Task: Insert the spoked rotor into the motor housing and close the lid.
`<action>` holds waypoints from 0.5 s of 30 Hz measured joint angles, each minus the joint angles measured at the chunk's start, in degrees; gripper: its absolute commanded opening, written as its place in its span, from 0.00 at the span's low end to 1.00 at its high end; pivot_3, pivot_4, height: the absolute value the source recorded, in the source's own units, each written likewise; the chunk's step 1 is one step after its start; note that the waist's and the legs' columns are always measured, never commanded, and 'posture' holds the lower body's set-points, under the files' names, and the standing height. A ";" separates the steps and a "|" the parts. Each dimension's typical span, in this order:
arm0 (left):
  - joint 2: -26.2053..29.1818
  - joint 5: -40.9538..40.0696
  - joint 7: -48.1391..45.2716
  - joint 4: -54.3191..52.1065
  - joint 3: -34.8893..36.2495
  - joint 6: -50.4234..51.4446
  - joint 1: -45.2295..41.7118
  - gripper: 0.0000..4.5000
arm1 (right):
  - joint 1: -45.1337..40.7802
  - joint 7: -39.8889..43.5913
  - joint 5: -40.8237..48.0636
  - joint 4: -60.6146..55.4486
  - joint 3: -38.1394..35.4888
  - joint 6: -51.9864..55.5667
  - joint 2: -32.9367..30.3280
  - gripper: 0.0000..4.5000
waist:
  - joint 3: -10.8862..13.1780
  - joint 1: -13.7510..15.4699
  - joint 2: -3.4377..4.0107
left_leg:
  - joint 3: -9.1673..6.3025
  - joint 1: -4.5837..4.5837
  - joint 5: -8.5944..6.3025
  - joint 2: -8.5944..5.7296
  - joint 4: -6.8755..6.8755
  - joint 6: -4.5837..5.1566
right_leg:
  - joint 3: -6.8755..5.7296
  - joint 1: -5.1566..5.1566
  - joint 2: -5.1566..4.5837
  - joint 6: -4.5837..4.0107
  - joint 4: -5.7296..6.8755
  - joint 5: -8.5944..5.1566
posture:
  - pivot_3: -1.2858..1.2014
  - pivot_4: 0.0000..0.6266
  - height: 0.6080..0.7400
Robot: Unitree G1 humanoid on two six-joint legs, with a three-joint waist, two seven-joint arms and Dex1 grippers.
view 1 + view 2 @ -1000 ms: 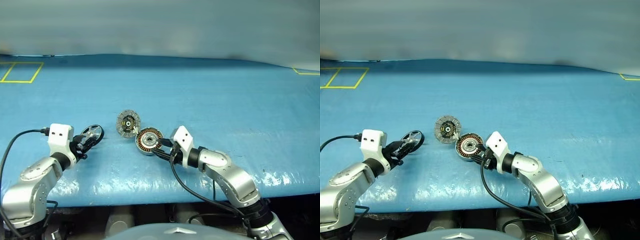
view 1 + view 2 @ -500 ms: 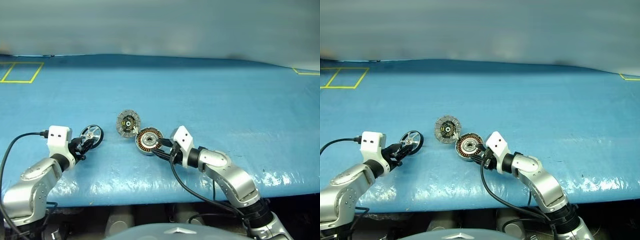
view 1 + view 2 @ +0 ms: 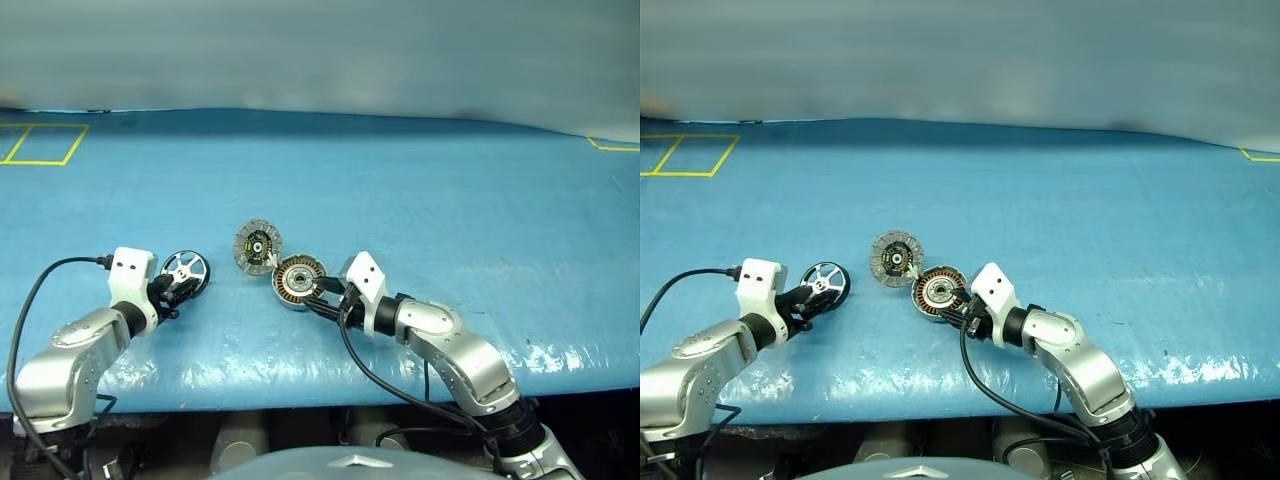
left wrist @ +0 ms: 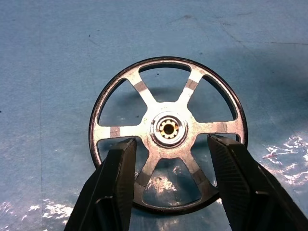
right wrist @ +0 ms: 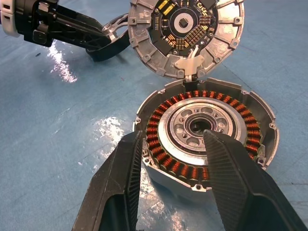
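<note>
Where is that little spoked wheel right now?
The spoked rotor lies on the blue table, robot's left of the lid and motor housing, at the left end effector.

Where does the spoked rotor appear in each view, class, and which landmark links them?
Left eye view: spoked rotor, lower left, at the left hand.
Right eye view: lower left.
Left wrist view: centre, between the fingers.
Right wrist view: upper left, mostly behind the lid.
Shared landmark: the blue table.
</note>
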 measured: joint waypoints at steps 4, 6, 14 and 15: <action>1.65 0.04 -1.01 1.37 -1.04 0.10 -1.17 0.57 | 0.02 -0.30 0.00 0.00 0.00 0.00 0.03 0.47 | 0.00 0.04 0.01 | 0.00 0.00 0.00 0.00 0.00 0.00 | -0.01 0.01 -0.01 0.00 0.00 0.00 | 0.52 0.24 1.00; 2.26 0.11 -1.23 1.85 -1.47 0.16 -1.64 0.57 | 0.05 -0.39 0.00 -0.01 0.00 0.00 0.14 0.47 | 0.00 0.07 0.01 | 0.00 0.01 0.01 0.00 0.00 -0.01 | -0.01 0.01 -0.01 0.00 0.00 0.00 | 0.52 0.24 1.00; 2.53 0.71 -0.92 2.54 -1.94 0.09 -2.54 0.35 | 0.21 -0.63 0.00 -0.01 0.00 0.00 0.44 0.47 | -0.04 0.22 0.07 | 0.00 0.02 0.01 0.01 0.00 -0.02 | 0.00 0.02 -0.01 0.00 0.01 0.00 | 0.52 0.24 1.00; 2.52 0.71 -0.91 2.55 -1.94 0.08 -2.56 0.35 | 0.21 -0.66 0.00 -0.01 0.00 0.00 0.44 0.47 | -0.04 0.23 0.07 | 0.00 0.02 0.02 0.01 0.00 -0.02 | 0.00 0.02 -0.01 0.00 0.01 0.00 | 0.52 0.24 1.00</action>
